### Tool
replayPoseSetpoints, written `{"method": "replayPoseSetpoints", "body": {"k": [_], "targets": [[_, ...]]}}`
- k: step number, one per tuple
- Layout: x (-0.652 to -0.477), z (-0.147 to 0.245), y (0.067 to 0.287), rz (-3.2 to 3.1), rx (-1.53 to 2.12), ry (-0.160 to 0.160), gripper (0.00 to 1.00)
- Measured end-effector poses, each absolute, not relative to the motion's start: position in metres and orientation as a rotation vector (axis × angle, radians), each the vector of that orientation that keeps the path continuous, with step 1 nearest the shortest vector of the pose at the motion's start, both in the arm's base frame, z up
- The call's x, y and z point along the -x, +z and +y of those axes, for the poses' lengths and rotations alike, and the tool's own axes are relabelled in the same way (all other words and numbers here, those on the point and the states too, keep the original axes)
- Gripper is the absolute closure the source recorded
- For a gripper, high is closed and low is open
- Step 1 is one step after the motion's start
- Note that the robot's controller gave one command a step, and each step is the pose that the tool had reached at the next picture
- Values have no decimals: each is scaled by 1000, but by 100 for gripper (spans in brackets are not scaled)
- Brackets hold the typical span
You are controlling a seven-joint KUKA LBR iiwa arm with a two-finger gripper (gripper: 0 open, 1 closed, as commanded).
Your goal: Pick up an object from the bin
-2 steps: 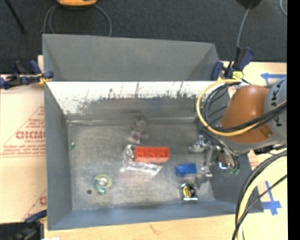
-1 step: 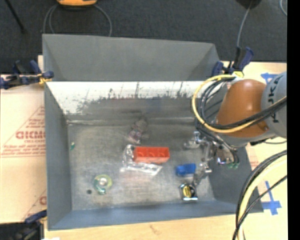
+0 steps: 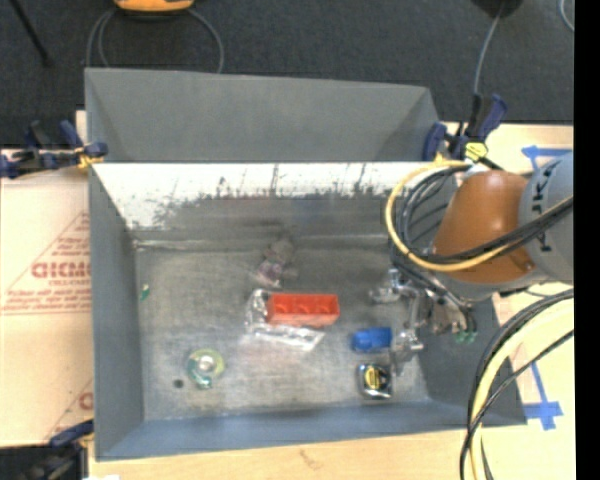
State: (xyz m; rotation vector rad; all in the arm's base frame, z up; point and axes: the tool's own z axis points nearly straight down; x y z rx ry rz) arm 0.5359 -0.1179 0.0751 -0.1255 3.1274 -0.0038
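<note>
Bright, even lt, glare on bin (image 3: 260,180) rear wall, soft shadows

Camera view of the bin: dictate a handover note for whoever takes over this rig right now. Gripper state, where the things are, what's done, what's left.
Gripper: low at the bin's right side, just right of the small blue piece. Open or shut cannot be told.
Things: the red brick lies mid-bin on a clear plastic bag. A black-and-yellow round thing sits at the front, a clear round thing front left, and a small grey thing toward the back.
Done: the arm has reached into the bin.
Left: grasp one thing, probably the blue piece as it is nearest, and lift it out.
</note>
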Motion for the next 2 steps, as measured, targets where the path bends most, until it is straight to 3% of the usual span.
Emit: {"method": "replayPoseSetpoints", "body": {"k": [1,2], "targets": [[-529,-106,75,3122,97,-9,0],[-531,-105,77,3117,103,-8,100]]}}
